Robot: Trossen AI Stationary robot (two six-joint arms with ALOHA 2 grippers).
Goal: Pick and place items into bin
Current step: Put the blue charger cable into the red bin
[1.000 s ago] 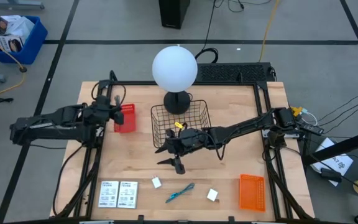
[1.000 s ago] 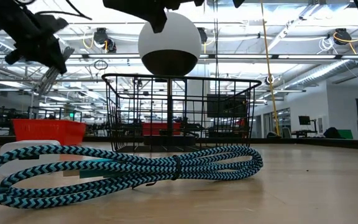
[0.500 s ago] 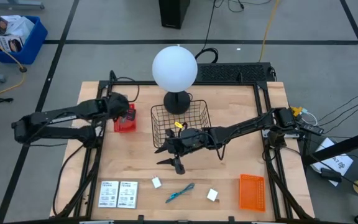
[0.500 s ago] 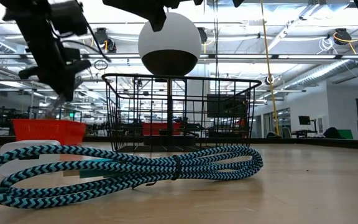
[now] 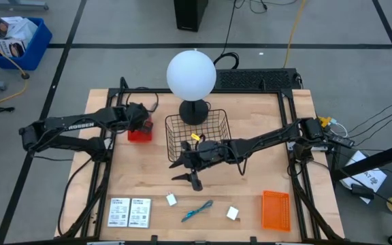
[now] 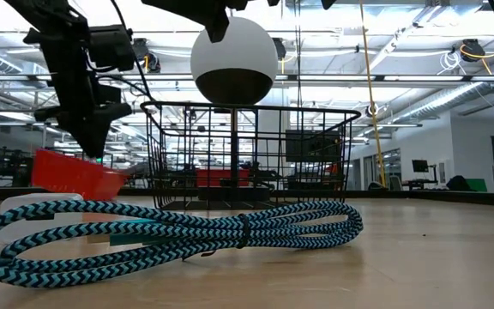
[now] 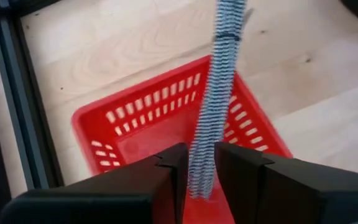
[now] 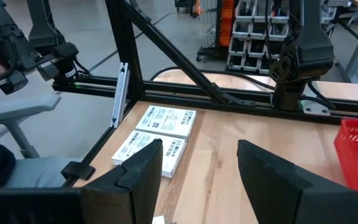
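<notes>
Left end effector (image 7: 194, 168), angled down over red bin (image 7: 129, 127), apparently grasps braided cord (image 7: 213, 106).

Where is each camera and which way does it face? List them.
High: above the table, looking straight down; left tool, right tool.
Low: table height, facing the wire basket; left tool overhead.
Left wrist: down onto red bin; fingers pinching ribbed strip.
Right wrist: toward white cards; open fingers.
Shared: all show the red bin.

We find open worktop (image 5: 250, 184) between the wire basket (image 5: 197, 131) and the front row of small items. The right claw (image 5: 194, 180) hangs over that gap, and the globe lamp (image 5: 191, 75) blocks the back.
</notes>
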